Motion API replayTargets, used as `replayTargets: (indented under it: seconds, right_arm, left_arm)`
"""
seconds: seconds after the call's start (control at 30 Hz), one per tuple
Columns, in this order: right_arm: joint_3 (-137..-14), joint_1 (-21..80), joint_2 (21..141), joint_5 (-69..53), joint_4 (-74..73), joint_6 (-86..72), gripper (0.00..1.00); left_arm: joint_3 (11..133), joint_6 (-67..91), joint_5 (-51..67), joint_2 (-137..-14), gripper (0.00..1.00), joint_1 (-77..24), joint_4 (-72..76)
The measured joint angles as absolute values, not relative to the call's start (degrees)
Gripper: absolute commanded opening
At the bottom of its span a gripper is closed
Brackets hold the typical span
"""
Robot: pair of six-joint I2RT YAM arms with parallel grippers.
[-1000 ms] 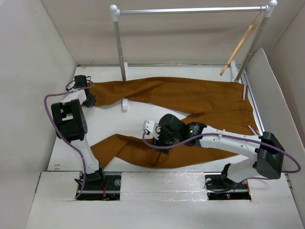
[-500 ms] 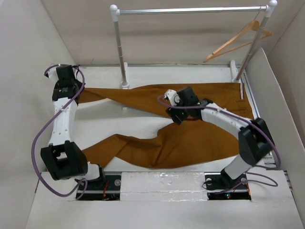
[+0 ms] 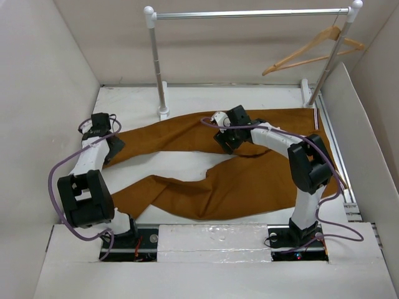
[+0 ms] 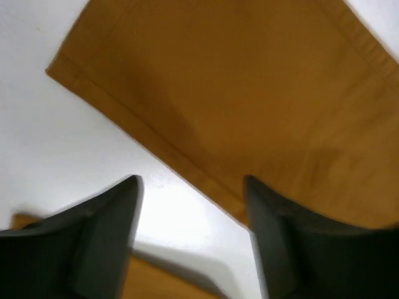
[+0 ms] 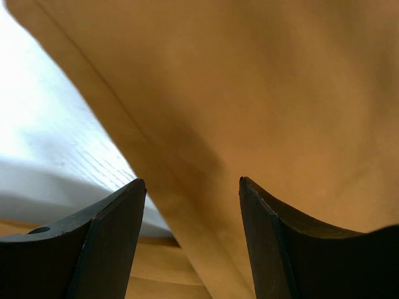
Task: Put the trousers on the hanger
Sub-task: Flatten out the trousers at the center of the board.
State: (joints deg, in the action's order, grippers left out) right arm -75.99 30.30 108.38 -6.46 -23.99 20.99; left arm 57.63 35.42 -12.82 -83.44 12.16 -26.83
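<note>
Here, left gripper [image 4: 192,187] and right gripper [image 5: 192,187], jaws apart, perhaps touching trousers [image 3: 249,187].

Legible markings: none in any of the three views. The trousers [image 3: 262,180] show plain rust-brown cloth, with no tag or print readable in either wrist view. The hanger [image 3: 298,52], up and to the right of the trousers in the top view, is too small for any stamp to be made out.
</note>
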Motion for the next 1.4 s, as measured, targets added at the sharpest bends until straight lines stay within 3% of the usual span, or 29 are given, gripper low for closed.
replayTargets:
  seconds: [0.03,0.07,0.33,0.53,0.73,0.9,0.93,0.97,1.0,1.03,1.1,1.23,1.4]
  right_arm:
    - [-75.96,30.0,108.38,-6.46,-23.99,20.95,0.67]
    - [-75.92,29.74,108.38,-6.48,-23.99,20.84,0.67]
    - [-72.23,29.26,104.79,-8.19,-24.6,20.84,0.64]
    - [-69.65,29.91,98.3,-10.48,-24.58,20.82,0.51]
    - [-66.85,32.93,92.99,-13.28,-24.38,20.78,0.55]
    - [-64.62,36.8,91.22,-14.11,-24.49,19.86,0.58]
    - [-64.2,37.54,90.98,-14.2,-24.53,19.66,0.58]
    - [-63.92,37.93,90.78,-14.26,-24.45,19.42,0.59]
    - [-63.37,38.68,90.41,-14.48,-24.56,19.07,0.59]
    - [-62.98,39.0,90.06,-14.55,-24.56,18.7,0.59]
    - [-62.5,39.0,89.47,-14.5,-24.84,18.2,0.59]
    - [-62.06,37.5,88.4,-14.35,-25.3,17.76,0.59]
    - [-62.19,34.33,87.74,-13.74,-25.91,17.41,0.6]
  left_arm:
    - [57.19,35.27,-12.86,-83.15,0.82,12.14,-27.79]
    - [57.19,34.98,-12.95,-82.83,0.83,12.08,-28.51]
    - [68.51,34.57,-16.56,-80.75,0.83,12.1,-27.68]
    - [76.79,35.77,-17.41,-95.55,0.81,13.63,-24.77]
    - [79.44,36.91,-17.52,-112.16,0.81,14.72,-26.26]
    - [85.52,38.37,-17.91,-116.33,0.8,14.79,-26.37]
    - [86.37,38.48,-18.06,-117.08,0.73,14.79,-26.02]
    - [87.11,38.59,-18.2,-118.02,0.61,14.79,-25.8]
    - [87.59,38.61,-18.33,-118.93,0.61,14.79,-25.61]
    - [88.23,38.17,-18.85,-120.07,0.48,14.74,-25.69]
    - [89.95,38.17,-19.0,-121.14,0.46,14.63,-25.32]
    - [96.23,37.32,-19.81,-125.23,0.25,14.68,-26.7]
    - [109.12,35.9,-20.18,-133.12,0.24,14.63,-29.5]
